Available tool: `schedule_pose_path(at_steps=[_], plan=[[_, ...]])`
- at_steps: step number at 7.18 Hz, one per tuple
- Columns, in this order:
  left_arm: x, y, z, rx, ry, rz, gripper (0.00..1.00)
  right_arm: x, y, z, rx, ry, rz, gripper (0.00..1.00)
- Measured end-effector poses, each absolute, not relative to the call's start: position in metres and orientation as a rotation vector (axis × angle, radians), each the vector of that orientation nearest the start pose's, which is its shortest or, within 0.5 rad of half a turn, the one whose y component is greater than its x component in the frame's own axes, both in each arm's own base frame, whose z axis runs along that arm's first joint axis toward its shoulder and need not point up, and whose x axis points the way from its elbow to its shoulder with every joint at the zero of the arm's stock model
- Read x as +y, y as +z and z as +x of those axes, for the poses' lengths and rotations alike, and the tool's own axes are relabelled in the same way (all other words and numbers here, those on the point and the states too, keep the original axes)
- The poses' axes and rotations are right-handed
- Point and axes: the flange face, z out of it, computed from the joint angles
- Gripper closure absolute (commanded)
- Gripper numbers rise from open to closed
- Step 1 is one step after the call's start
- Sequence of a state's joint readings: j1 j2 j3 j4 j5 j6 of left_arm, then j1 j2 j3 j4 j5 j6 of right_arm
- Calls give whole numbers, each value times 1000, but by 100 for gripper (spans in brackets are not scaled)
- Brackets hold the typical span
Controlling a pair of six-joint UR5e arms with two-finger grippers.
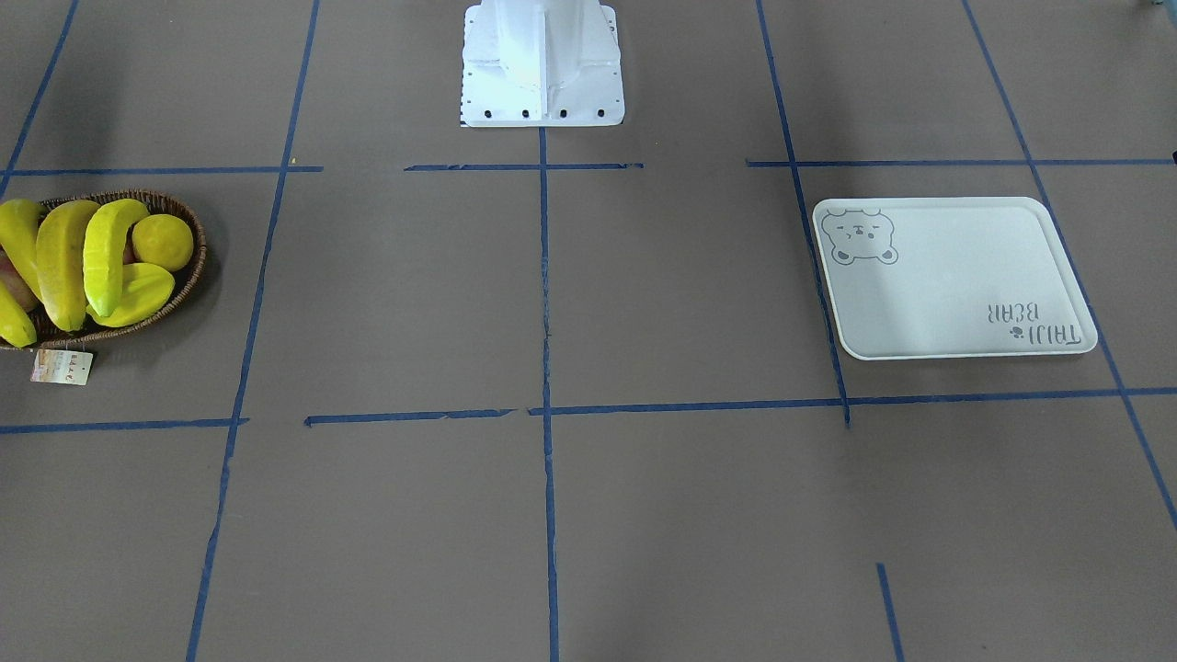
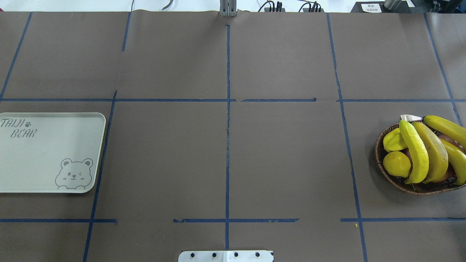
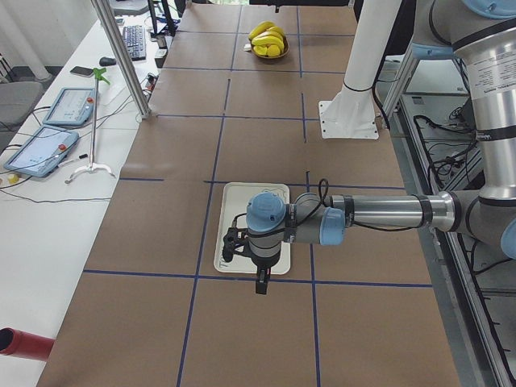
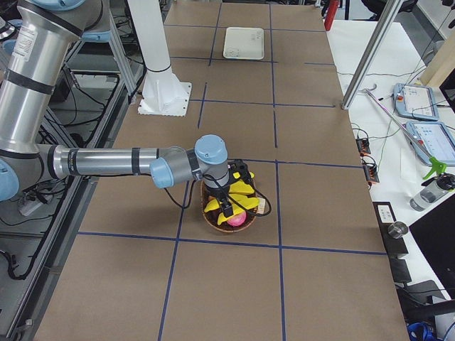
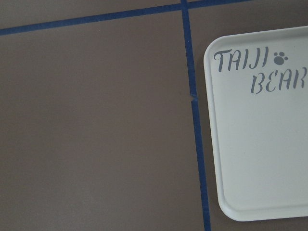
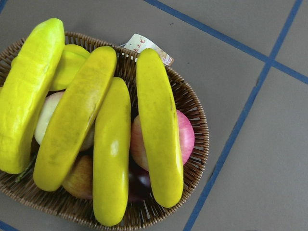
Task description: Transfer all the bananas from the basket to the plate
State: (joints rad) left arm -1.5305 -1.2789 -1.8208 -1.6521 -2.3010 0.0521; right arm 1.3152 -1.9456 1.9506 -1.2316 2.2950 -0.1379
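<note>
All four bananas (image 6: 156, 130) are seen in the basket (image 6: 199, 139), directly below the right tool (image 4: 228, 210), with their long axes side by side. The plate (image 2: 43, 153) lies well apart, under the left tool (image 3: 260, 284). Whether either tool is spread cannot be told.

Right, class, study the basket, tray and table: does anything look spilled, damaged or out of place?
Nothing much. The bananas all lie in the basket, nothing spilled, and the tray sits flat and bare. Only the blue tape has gaps and ragged ends.
</note>
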Motion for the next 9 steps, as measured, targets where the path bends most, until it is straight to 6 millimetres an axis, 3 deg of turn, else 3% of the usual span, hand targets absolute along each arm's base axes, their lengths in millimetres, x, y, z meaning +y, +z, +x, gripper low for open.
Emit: schedule_pose_path(at_steps=[4, 9], plan=[[-375, 657, -51, 730, 103, 39, 0, -386, 626, -52, -750, -561, 309, 18], [-375, 657, -51, 730, 103, 39, 0, -385, 650, -74, -736, -599, 253, 28]])
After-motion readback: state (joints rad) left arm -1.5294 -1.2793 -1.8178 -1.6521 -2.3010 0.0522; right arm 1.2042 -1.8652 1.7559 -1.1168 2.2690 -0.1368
